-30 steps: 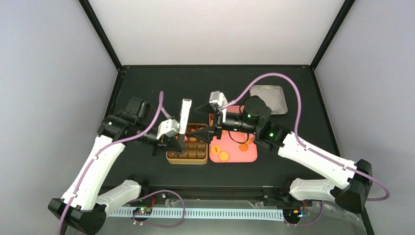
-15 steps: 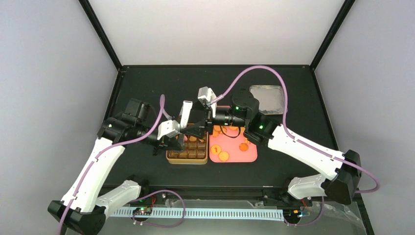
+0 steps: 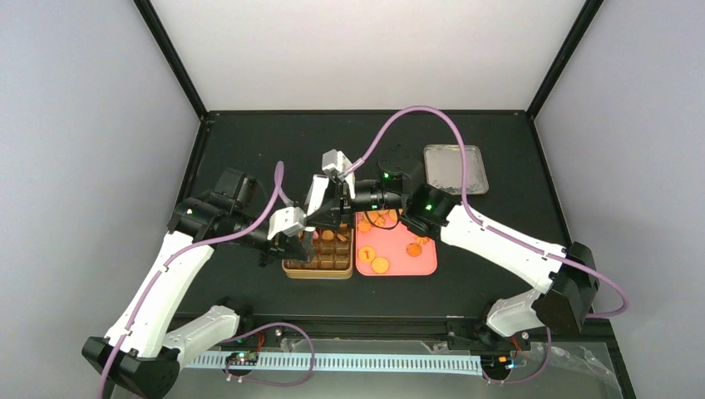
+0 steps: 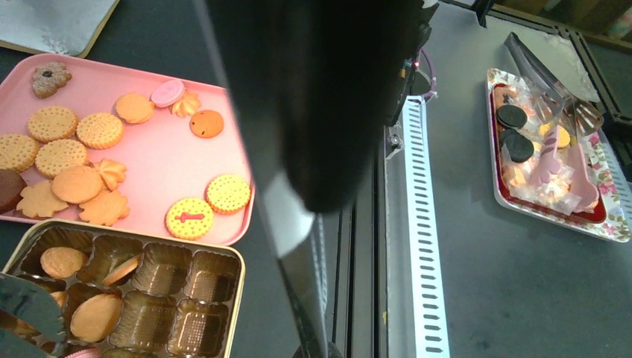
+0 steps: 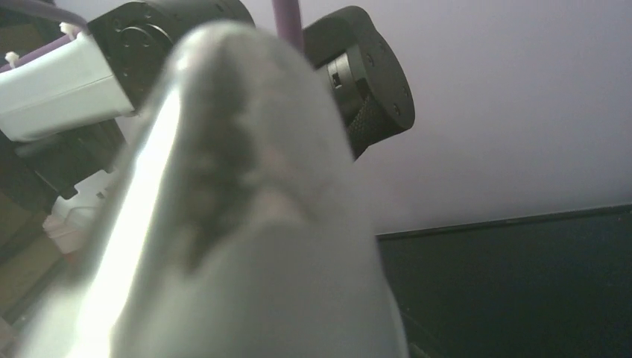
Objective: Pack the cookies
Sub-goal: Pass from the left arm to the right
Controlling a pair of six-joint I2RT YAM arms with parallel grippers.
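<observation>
Metal tongs (image 3: 317,189) stand upright over the gold tin (image 3: 316,272), with my left gripper (image 3: 301,236) shut on their lower end. My right gripper (image 3: 327,211) has its jaws at the tongs' upper part; how far they have shut on it does not show. In the left wrist view its dark body (image 4: 335,89) looms over the tongs' blade (image 4: 298,224). The blurred tongs (image 5: 246,224) fill the right wrist view. Several cookies (image 4: 190,218) lie on the pink tray (image 4: 156,156), also seen from above as cookies (image 3: 380,264). A few cookies (image 4: 62,261) sit in the tin's brown compartments (image 4: 160,268).
A silver lid (image 3: 455,169) lies at the back right of the black table. The pink tray (image 3: 424,266) touches the tin's right side. Beyond the near edge are a white slotted rail (image 4: 421,224) and a patterned tray (image 4: 555,201) with dark biscuits and another pair of tongs.
My right arm has swung left from above the pink tray to the upright tongs, and its jaws have narrowed. The left arm and the tongs have stayed put.
</observation>
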